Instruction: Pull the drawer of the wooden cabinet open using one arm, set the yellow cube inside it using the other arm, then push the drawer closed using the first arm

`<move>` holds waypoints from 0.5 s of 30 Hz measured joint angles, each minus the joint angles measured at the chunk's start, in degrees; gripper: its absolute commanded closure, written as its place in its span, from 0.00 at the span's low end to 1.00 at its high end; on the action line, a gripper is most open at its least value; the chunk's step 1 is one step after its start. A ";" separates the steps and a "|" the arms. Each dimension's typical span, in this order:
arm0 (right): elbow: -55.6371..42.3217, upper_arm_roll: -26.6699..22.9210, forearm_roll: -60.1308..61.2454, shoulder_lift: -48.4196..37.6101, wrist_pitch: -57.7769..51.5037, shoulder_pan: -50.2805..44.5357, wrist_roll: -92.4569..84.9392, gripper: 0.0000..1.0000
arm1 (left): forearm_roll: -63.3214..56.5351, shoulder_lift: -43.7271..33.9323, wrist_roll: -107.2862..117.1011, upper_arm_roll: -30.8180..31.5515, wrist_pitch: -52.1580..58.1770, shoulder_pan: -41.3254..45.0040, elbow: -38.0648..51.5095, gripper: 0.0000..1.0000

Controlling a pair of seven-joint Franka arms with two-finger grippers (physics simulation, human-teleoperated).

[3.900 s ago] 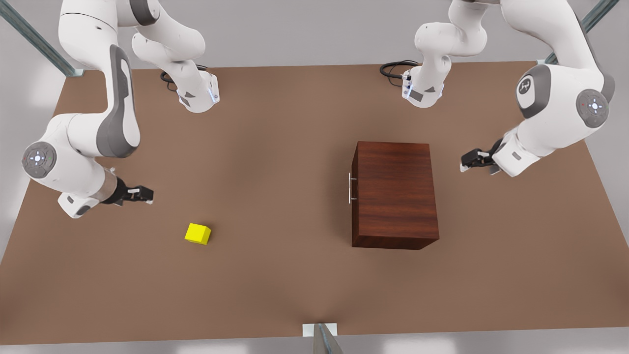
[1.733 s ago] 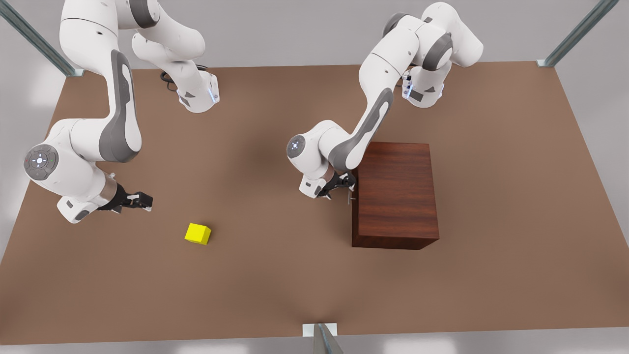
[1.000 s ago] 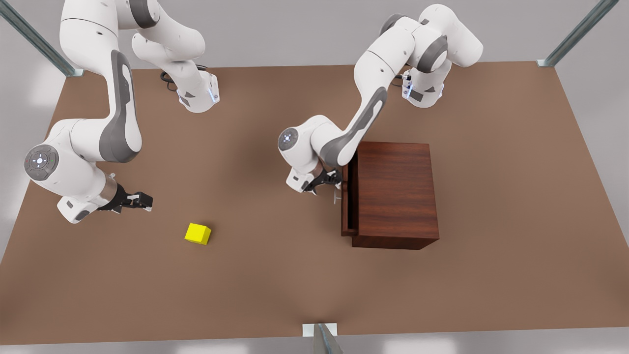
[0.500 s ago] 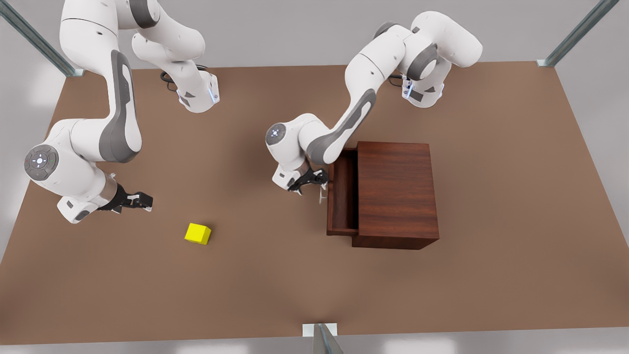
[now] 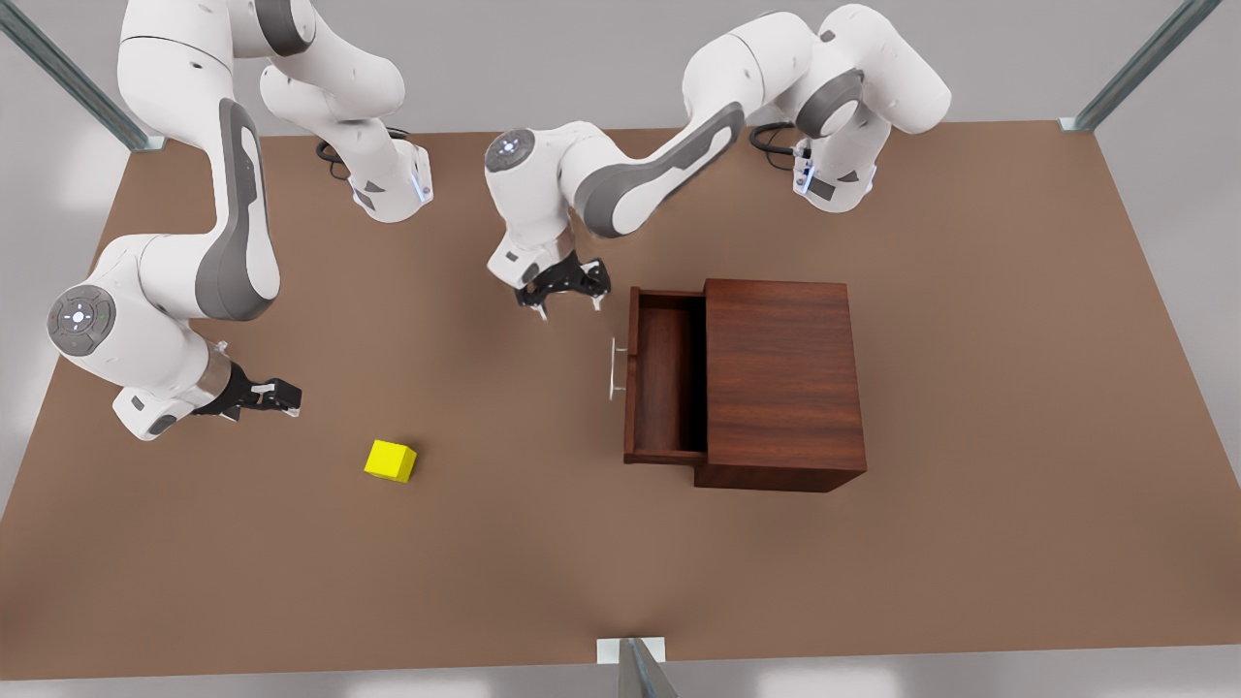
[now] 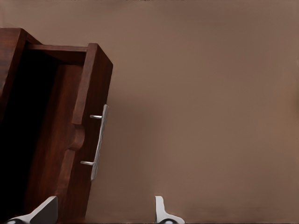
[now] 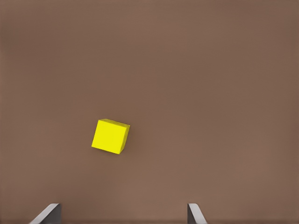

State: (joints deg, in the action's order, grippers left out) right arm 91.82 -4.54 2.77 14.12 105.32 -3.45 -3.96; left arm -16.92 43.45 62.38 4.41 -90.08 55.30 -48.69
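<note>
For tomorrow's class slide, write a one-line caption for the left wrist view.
Left gripper, fingers open, hovers clear of the pulled-out drawer and its silver bar handle above the brown table.

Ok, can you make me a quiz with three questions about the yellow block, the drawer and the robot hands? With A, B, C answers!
1. Where is the yellow cube?
A. Inside the drawer
B. On the table
C. On top of the cabinet

2. How many bar handles does the drawer have?
A. One
B. Two
C. Three

3. What is the drawer doing?
A. Shut tight
B. Lying on the table away from the cabinet
C. Pulled out and open

Answers:
1 B: the cube sits on the brown table, near the right gripper, far from the wooden cabinet.
2 A: one silver bar handle shows on the front panel.
3 C: the drawer sticks out of the cabinet, its inside bare; the left gripper, fingers apart, hangs off the handle.
</note>
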 measured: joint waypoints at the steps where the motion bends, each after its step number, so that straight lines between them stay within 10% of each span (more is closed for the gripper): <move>1: -0.36 0.23 0.02 -0.03 0.00 -0.10 0.09 0.00 | 0.89 -2.56 -0.64 0.32 3.06 -2.13 0.04 0.00; 3: -1.27 0.75 0.07 -0.03 0.00 -3.00 1.32 0.00 | 5.72 -12.16 -4.05 0.56 9.17 -17.78 -4.64 0.00; 6: -3.50 1.07 0.17 1.42 -0.02 -11.94 5.83 0.00 | 13.92 -33.65 -12.54 -1.17 6.27 -43.50 -37.77 0.00; 15: -6.00 0.45 2.57 13.97 4.55 -12.44 20.19 0.00 | 21.09 -34.87 -32.42 -5.92 -7.71 -50.95 -45.86 0.00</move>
State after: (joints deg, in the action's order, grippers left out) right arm 85.82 -4.09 5.33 28.09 109.88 -15.90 16.23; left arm 4.17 8.59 29.96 -1.51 -97.79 4.35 -94.54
